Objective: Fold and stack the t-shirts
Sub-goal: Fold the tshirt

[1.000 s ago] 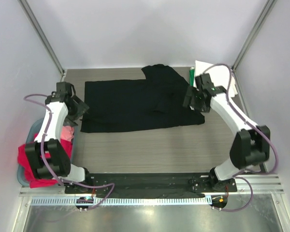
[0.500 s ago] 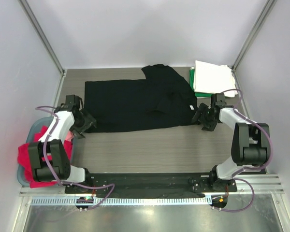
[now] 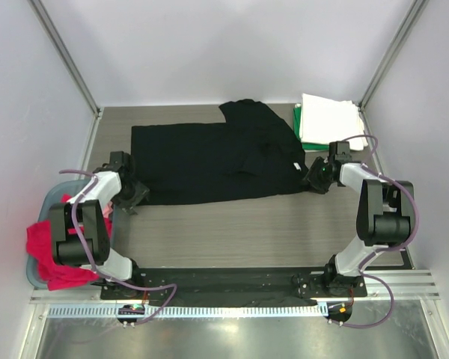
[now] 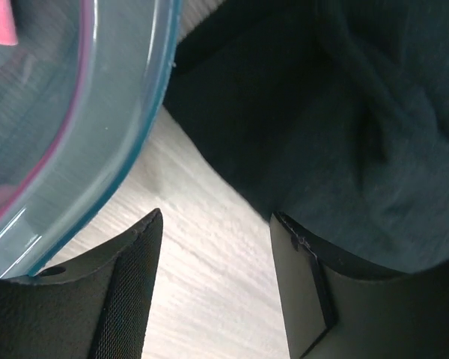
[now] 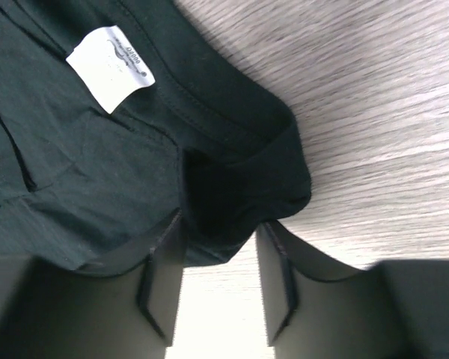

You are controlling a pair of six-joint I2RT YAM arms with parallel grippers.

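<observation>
A black t-shirt (image 3: 209, 161) lies spread across the table, its right part folded over itself. My left gripper (image 3: 135, 193) is low at its near left corner. In the left wrist view the left gripper (image 4: 217, 217) is open over bare table, and its right finger (image 4: 307, 292) touches the edge of the black cloth (image 4: 344, 149). My right gripper (image 3: 315, 178) is at the near right corner. In the right wrist view the right gripper (image 5: 221, 221) is open, with the shirt's hem corner (image 5: 239, 202) reaching between its fingertips. A white label (image 5: 108, 66) shows on the cloth.
A folded white shirt (image 3: 329, 118) lies on a green one (image 3: 298, 123) at the back right. A pale blue tub (image 3: 39, 254) with red cloth (image 3: 49, 250) stands at the left edge, close to my left gripper; its rim (image 4: 112, 149) fills the upper left of the left wrist view.
Both arms have come down and toward the near edge, onto the black shirt's near corners. Both pairs of jaws have narrowed, the right one round the hem corner.
</observation>
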